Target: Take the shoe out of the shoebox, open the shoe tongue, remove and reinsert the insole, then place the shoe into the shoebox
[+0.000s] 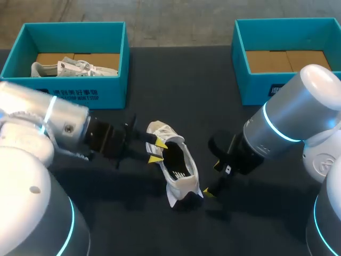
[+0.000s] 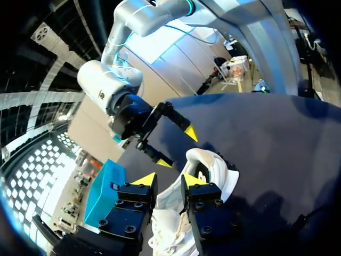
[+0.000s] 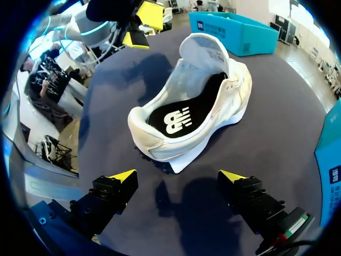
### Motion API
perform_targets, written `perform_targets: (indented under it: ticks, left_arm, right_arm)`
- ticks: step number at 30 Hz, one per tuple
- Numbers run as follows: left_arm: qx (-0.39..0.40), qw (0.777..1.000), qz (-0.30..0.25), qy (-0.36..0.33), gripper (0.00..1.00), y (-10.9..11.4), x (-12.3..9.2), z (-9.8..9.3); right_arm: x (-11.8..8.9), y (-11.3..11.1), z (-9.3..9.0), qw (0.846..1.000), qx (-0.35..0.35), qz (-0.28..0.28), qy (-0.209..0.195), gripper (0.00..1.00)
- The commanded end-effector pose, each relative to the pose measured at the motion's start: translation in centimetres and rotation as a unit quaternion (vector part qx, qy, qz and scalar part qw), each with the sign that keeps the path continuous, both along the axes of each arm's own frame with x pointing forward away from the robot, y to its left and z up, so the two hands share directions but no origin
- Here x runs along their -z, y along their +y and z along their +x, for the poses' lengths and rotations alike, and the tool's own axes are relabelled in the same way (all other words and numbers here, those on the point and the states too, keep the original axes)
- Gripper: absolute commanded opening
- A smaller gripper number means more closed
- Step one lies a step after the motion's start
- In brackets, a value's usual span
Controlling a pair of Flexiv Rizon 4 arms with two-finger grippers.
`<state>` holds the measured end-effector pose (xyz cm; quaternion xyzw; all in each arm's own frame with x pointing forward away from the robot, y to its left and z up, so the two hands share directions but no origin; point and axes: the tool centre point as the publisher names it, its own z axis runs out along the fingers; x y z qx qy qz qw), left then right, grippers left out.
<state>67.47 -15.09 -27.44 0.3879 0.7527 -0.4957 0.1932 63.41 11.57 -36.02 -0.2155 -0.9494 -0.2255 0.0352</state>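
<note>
Well in from the front edge of the bench [image 1: 181, 90], about at its middle, the white shoe [image 1: 178, 170] lies on its sole, outside both shoeboxes. Its tongue [image 3: 205, 50] stands pulled up and the black insole [image 3: 176, 114] lies flat inside. I judge that the step in hand is to take the insole out, though it may also be already put back.

The left gripper [image 1: 156, 151] is at the front part of the shoe, close against the white upper. Whether it really grasps the shoe or is released I cannot tell. The right gripper [image 1: 212, 180] is just behind the heel [image 3: 146, 136], released, its fingers wide apart and touching nothing.

To do this step well, the front of the shoe should be held firm against the bench, so that it does not slide or tip during the pull. The right gripper should go down into the opening at the heel end and pinch only the thin insole, not the padded collar. Then it should lift slowly, upward and toward the heel, because the front of the insole sits under the tongue and may catch there. The shoe looks light and soft, so a quick pull would probably drag it along.
</note>
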Motion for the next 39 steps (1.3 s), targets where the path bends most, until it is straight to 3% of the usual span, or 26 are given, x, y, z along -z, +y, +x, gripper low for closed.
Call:
perform_targets:
  ticks: [1, 15, 19, 31, 39]
  left_arm:
    - [0.050, 0.996, 0.074, 0.007, 0.32, 0.6, -1.0, 0.2]
    - [0.147, 0.964, 0.221, -0.026, 0.27, 1.3, -1.6, -0.4]
    - [0.170, 0.950, 0.260, -0.040, 0.33, 0.9, -1.4, -0.8]
    - [0.198, 0.918, 0.339, -0.049, 0.31, -0.9, -0.1, -1.8]
    - [0.214, 0.893, 0.392, -0.049, 0.31, -1.9, 0.6, -1.6]
  right_arm:
    - [-1.2, -1.0, 0.0, 1.000, -0.007, -0.008, -0.004, 1.00]
    - [-5.7, -5.4, 0.2, 0.996, -0.082, -0.042, -0.012, 1.00]
    - [-6.6, -7.1, 0.2, 0.992, -0.106, -0.064, 0.002, 1.00]
    - [-8.4, -13.0, -0.8, 0.996, -0.060, -0.065, 0.006, 1.00]
    - [-9.0, -14.5, -0.8, 0.995, -0.068, -0.072, 0.016, 1.00]
